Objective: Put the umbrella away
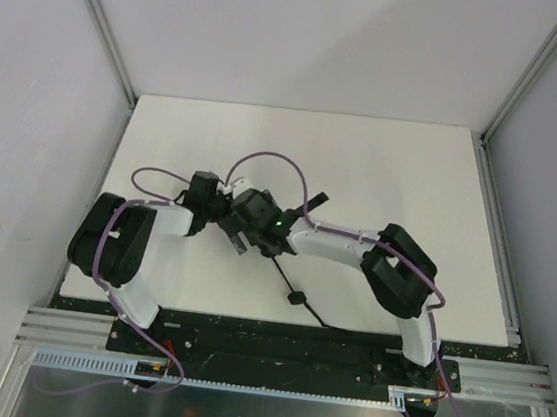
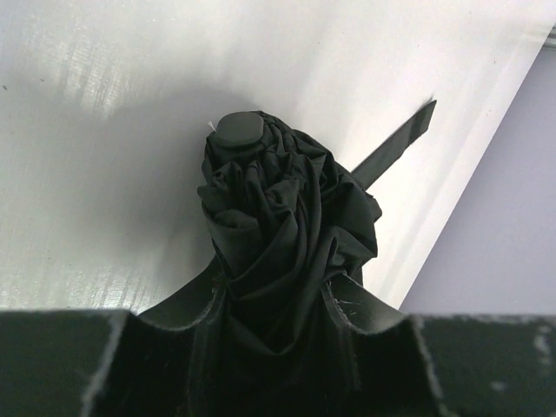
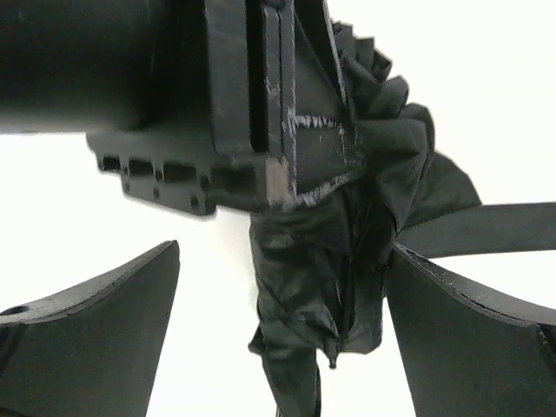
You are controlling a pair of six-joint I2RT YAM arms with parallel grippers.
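We have the umbrella furled and clamped in the left gripper at mid-table, right gripper spread wide around it, closure strap loose, so fastening and stowing remain.

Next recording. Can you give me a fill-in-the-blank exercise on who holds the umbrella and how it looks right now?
1. The end effector clamped on the folded umbrella belongs to the ___ arm.
2. The right end effector has its fingers ___, one on each side of the umbrella.
3. The closure strap sticking out from the umbrella is ___ in colour.
Missing words: left; open; black.
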